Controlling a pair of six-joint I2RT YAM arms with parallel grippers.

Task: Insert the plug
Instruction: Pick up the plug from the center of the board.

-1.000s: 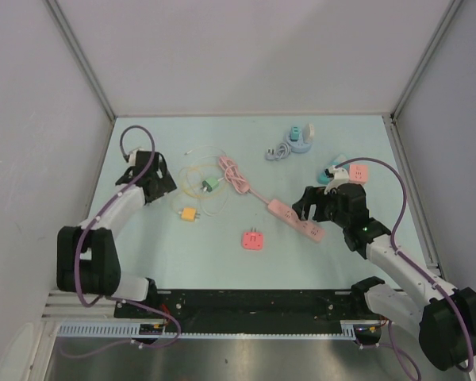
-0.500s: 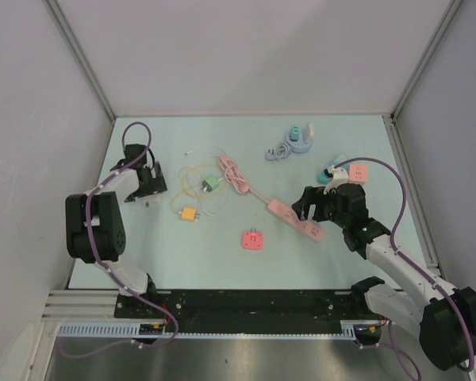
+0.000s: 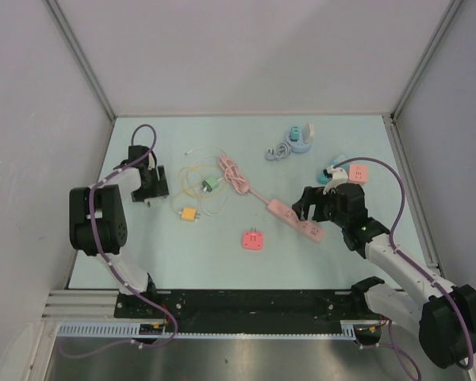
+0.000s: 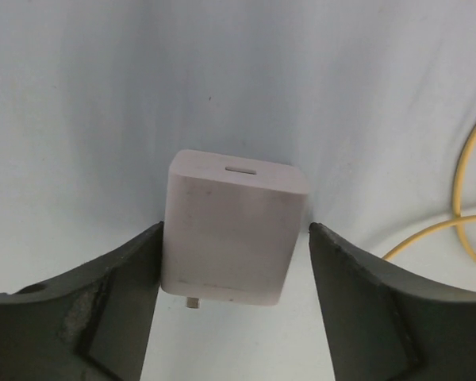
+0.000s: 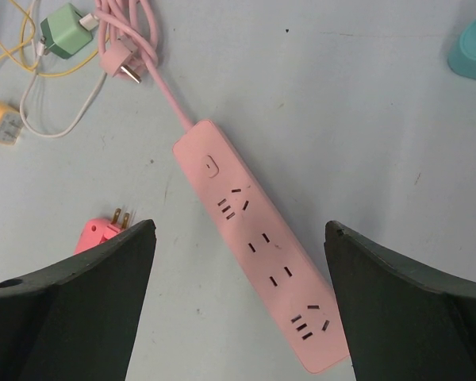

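A white cube-shaped plug (image 4: 234, 206) lies on the pale table, one metal prong showing at its near end. My left gripper (image 4: 236, 238) straddles it: the left finger (image 4: 127, 286) touches its side and the right finger (image 4: 357, 294) stands a small gap off, so the gripper is open. In the top view this gripper (image 3: 151, 190) is at the table's left. My right gripper (image 5: 239, 226) hangs open above the pink power strip (image 5: 262, 238), which lies slantwise with its sockets facing up. The strip (image 3: 297, 220) sits right of centre.
A pink adapter (image 3: 254, 239) lies near the middle. A yellow adapter (image 3: 189, 213), a green one (image 3: 211, 184) and thin cables lie beside the strip's coiled pink cord (image 3: 234, 175). A grey cable with teal items (image 3: 289, 143) lies at the back. Another pink adapter (image 3: 358, 172) sits far right.
My left arm has folded back and brought its gripper down around the white plug, and its jaws have narrowed. The right arm has not moved.
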